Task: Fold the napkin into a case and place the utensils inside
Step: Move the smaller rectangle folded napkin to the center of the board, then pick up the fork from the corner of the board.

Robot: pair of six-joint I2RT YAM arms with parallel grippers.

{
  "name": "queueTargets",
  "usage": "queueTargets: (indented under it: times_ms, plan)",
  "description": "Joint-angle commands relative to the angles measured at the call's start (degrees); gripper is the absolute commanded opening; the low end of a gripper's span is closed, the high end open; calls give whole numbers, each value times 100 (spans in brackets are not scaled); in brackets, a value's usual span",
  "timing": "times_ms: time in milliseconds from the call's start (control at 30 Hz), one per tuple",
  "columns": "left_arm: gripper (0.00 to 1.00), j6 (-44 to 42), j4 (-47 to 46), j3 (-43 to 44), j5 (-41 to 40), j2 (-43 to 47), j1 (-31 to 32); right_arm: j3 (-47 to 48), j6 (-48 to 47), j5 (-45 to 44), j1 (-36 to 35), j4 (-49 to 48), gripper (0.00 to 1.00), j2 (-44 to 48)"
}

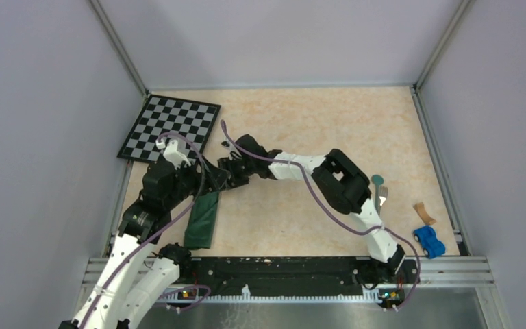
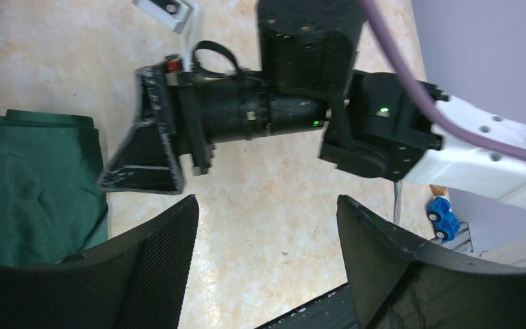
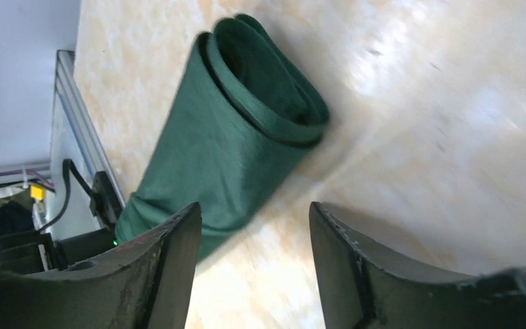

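The napkin lies folded into a long narrow dark green case near the table's front left, its open rolled end facing the far side. In the left wrist view it sits at the left. My left gripper hovers open just past that far end, over bare table. My right gripper reaches in from the right, also open and empty, its left finger over the cloth's edge. The utensils lie at the right: a silver fork and a teal-headed piece.
A black-and-white checkered board lies at the back left. A blue toy car and a small tan wooden piece sit at the front right. The two grippers nearly meet in the top view; the right gripper is well below the left wrist camera, near the table.
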State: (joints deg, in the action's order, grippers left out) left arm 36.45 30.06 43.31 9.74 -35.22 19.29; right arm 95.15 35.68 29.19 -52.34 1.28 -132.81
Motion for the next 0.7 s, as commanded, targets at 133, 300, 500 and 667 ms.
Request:
queueTargets:
  times_ms: [133,300,500,667]
  plan:
    - [80,-10,-432,-3,331,-81,-13,-2154,-1233,-1204,956,1380,65,2905]
    - [80,-69,-779,-192,622,-230,-13,-3662,-1512,-2840,1970,2577,68,4673]
    - [80,-46,-1209,-438,965,-415,-14,-5147,-469,-3716,4025,3236,70,6489]
    - [80,-75,-1266,-482,1155,-459,-14,-5687,-350,-3757,5199,2972,69,6973]
